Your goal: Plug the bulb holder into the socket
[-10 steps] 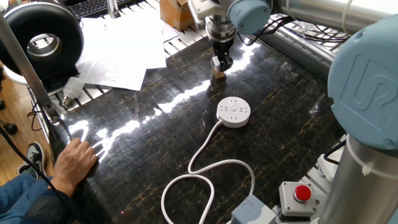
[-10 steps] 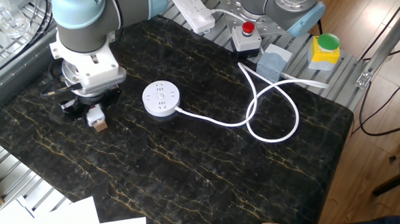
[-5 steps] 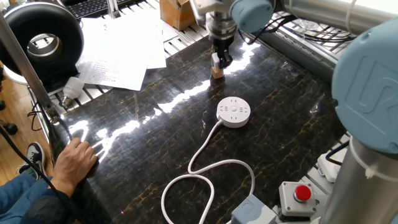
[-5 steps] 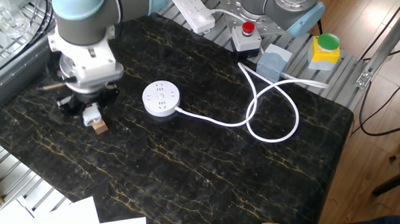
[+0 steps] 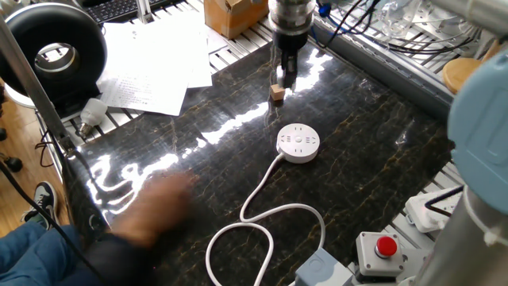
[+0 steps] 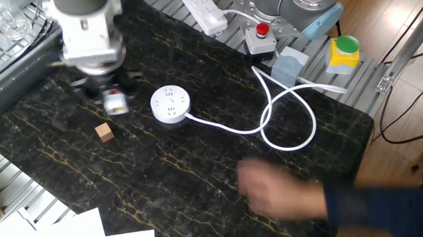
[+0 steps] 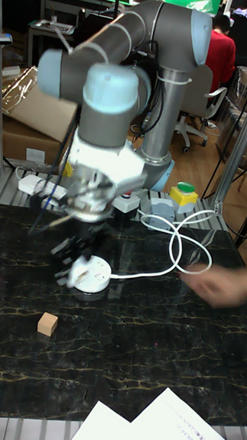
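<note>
In the other fixed view my gripper (image 6: 113, 97) hangs above the table, shut on the small white bulb holder (image 6: 116, 105), which is blurred by motion. It is just left of the round white socket (image 6: 171, 105) and clear of the tabletop. The socket (image 5: 298, 144) lies flat with its plug holes up, and its white cable (image 5: 262, 208) loops toward the table's front. In one fixed view the gripper (image 5: 284, 75) is above the small tan cube (image 5: 276, 93). In the tall fixed view the gripper (image 7: 75, 263) blurs over the socket (image 7: 91, 277).
The tan cube (image 6: 105, 131) lies alone on the dark marble top. A person's blurred hand (image 6: 284, 194) reaches over the table's front. A power strip (image 6: 202, 9), a red button box (image 6: 263, 31) and a green button (image 6: 347, 45) stand at one edge. Papers (image 5: 151, 67) and a light bulb (image 5: 93, 112) lie at another.
The gripper has lifted the bulb holder off the tan cube and carried it up and toward the socket. The person's hand has swept along the table's front.
</note>
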`<control>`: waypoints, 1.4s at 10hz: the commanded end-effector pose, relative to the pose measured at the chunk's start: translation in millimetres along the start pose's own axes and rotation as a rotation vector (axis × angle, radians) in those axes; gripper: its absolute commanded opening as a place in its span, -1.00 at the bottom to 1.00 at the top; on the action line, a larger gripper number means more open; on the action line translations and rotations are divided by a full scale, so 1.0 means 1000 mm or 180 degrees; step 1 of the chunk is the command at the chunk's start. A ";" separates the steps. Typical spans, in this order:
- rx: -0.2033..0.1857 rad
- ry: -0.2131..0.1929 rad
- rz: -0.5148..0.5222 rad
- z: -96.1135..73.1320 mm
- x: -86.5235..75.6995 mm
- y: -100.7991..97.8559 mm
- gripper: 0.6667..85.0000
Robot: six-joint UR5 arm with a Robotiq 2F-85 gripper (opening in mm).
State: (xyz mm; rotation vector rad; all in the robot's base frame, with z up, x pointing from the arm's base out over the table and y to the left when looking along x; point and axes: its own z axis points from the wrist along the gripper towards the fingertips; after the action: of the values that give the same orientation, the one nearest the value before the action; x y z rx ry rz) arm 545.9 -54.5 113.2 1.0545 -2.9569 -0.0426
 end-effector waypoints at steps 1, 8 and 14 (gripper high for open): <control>-0.0356 -0.0178 0.1102 -0.032 -0.010 0.069 -0.98; -0.0009 -0.0266 0.1007 -0.012 -0.027 0.044 -0.98; 0.0161 -0.0339 0.1271 -0.007 -0.052 -0.029 -0.98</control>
State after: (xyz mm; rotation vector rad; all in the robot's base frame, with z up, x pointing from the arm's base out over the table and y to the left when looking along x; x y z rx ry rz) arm 581.2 -36.0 124.0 0.5619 -3.1649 -0.0010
